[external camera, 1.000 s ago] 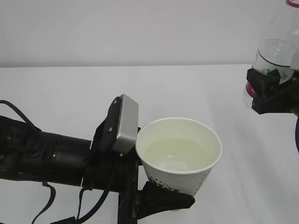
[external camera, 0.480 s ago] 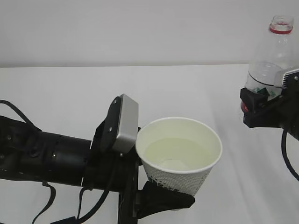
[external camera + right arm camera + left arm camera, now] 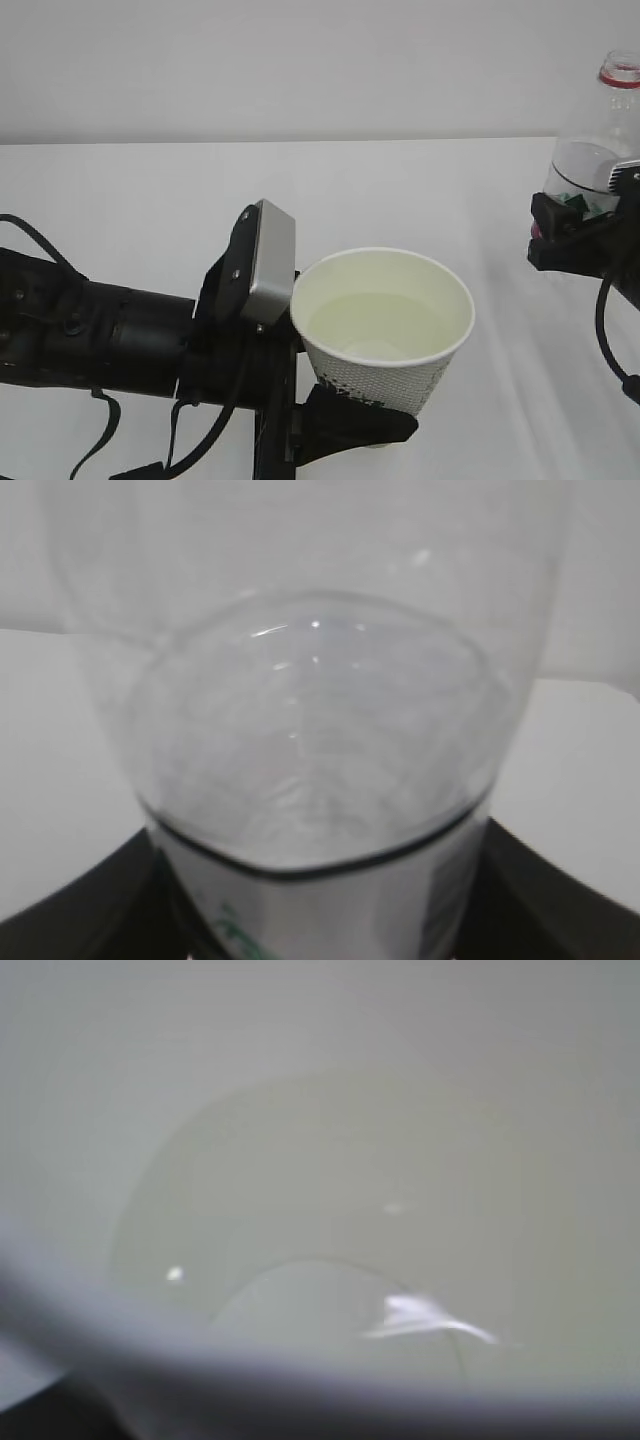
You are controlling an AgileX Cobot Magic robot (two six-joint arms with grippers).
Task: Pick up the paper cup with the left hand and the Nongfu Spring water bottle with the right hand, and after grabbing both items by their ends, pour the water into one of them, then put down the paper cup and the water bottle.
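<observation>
A paper cup [image 3: 385,330] holding water [image 3: 380,325] sits low and centre in the left hand [image 3: 345,420], whose jaws clamp its base, while at the right edge the right hand [image 3: 580,240] grips the upright, uncapped Nongfu Spring water bottle [image 3: 600,140] by its lower body; pouring looks finished, with only the setting-down left. The left wrist view shows the rippled liquid inside the cup, the right wrist view the nearly drained bottle
</observation>
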